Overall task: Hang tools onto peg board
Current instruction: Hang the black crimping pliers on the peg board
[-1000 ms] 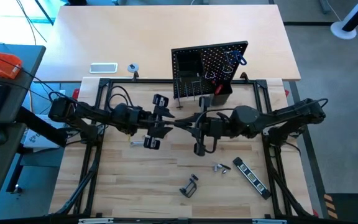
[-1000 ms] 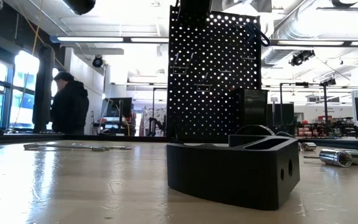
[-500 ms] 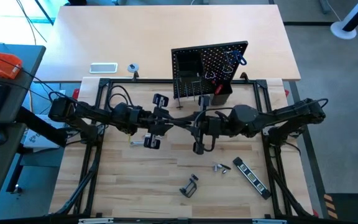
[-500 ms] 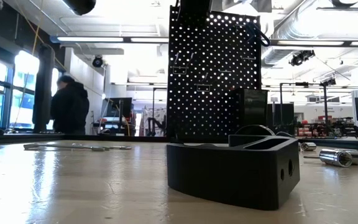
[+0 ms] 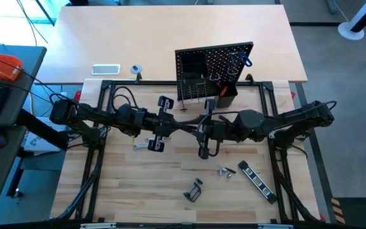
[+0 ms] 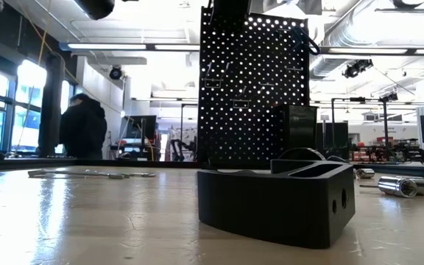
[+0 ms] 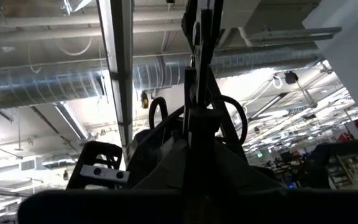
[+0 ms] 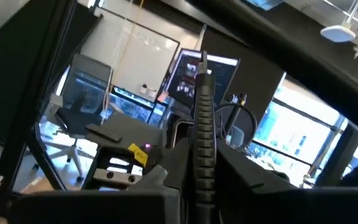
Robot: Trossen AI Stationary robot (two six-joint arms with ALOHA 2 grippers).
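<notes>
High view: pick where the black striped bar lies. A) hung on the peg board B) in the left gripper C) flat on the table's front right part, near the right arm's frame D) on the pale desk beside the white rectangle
C: the black striped bar lies flat on the wooden table, toward the front right, well apart from the peg board.

Peg board [image 5: 213, 70]: black, upright, far table edge; blue-handled scissors and red-handled tools hung. Clamp [image 5: 194, 190], socket [image 5: 225, 171], striped bar [image 5: 257, 180]: flat on table, near side.
</notes>
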